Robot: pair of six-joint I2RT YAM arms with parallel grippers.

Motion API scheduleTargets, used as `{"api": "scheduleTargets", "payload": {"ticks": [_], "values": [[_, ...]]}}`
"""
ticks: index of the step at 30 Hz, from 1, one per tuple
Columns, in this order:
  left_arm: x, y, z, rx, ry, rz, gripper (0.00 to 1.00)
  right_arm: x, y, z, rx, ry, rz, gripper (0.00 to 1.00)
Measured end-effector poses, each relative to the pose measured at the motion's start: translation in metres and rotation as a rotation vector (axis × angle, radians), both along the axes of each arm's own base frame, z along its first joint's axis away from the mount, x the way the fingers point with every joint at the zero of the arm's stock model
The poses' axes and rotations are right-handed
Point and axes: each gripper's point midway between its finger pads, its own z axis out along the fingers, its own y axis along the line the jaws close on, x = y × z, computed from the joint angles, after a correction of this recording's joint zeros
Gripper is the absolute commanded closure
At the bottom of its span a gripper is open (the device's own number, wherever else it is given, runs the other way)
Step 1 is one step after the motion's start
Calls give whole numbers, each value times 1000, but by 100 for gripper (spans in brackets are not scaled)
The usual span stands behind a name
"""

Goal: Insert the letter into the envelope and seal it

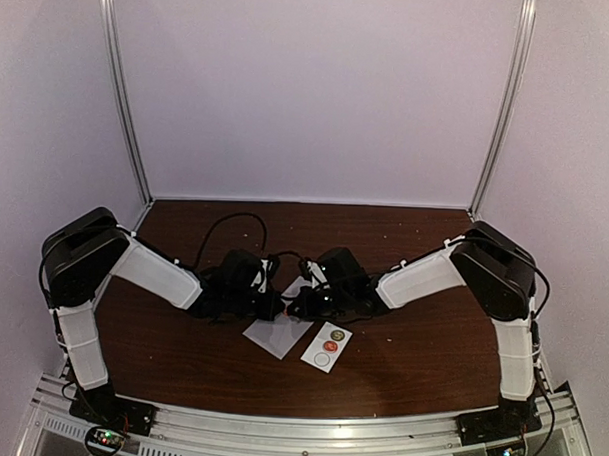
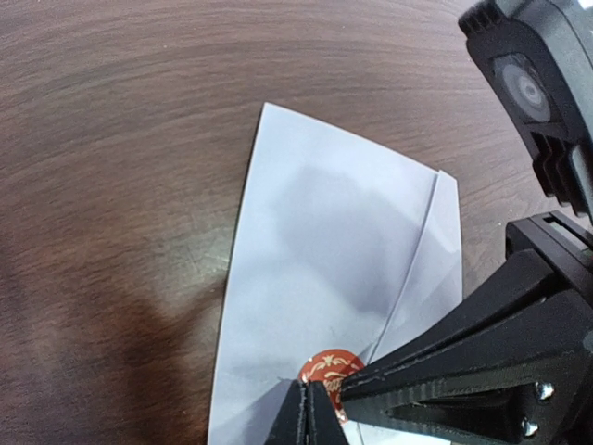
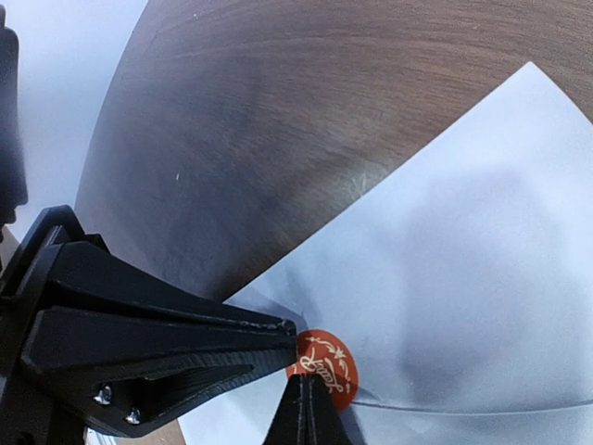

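Left wrist view, envelope (image 2: 315, 241) flat on table (image 2: 111, 185) just left of sticker strip (image 1: 326, 347), red seal (image 3: 329, 363) on envelope, gold script unreadable, left gripper (image 2: 309, 410) and right gripper (image 3: 306, 403) closed, tips at seal.

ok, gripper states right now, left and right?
Left gripper: closed, tips on the red sticker on the envelope, nothing visibly held.
Right gripper: closed, tips on the same sticker.
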Motion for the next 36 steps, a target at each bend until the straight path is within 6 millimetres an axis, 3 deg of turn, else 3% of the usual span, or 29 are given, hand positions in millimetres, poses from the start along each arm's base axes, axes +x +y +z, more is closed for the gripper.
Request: {"api": "scheduleTargets", "payload": {"ticks": [29,30,33,36], "values": [[-5,5,2,13,-4,-10,97,8,-10,2,-7,18,-54,100],[-6,6,2,17,1,-10,94,9,-11,3,-8,18,-57,98],[-10,12,13,31,7,-6,82,8,-21,6,-38,37,-67,79],[-6,19,47,11,-39,18,63,5,-30,16,-63,44,-73,60]]}}
